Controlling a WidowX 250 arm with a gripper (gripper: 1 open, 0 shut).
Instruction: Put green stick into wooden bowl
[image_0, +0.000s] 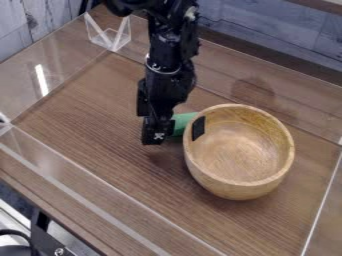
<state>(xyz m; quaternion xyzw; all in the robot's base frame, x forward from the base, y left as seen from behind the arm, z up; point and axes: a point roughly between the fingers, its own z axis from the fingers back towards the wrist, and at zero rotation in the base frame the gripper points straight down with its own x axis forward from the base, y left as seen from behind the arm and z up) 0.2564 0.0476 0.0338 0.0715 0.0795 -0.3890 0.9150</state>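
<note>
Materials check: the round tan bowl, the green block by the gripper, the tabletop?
Round tan bowl: wood, matte, visible grain.
Green block: plain matte; plastic or painted wood, unclear.
Tabletop: dark wood-grain, likely laminate, light sheen.

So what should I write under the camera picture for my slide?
Open gripper reaching down around the green stick on the wooden table, right beside the empty wooden bowl.
</note>
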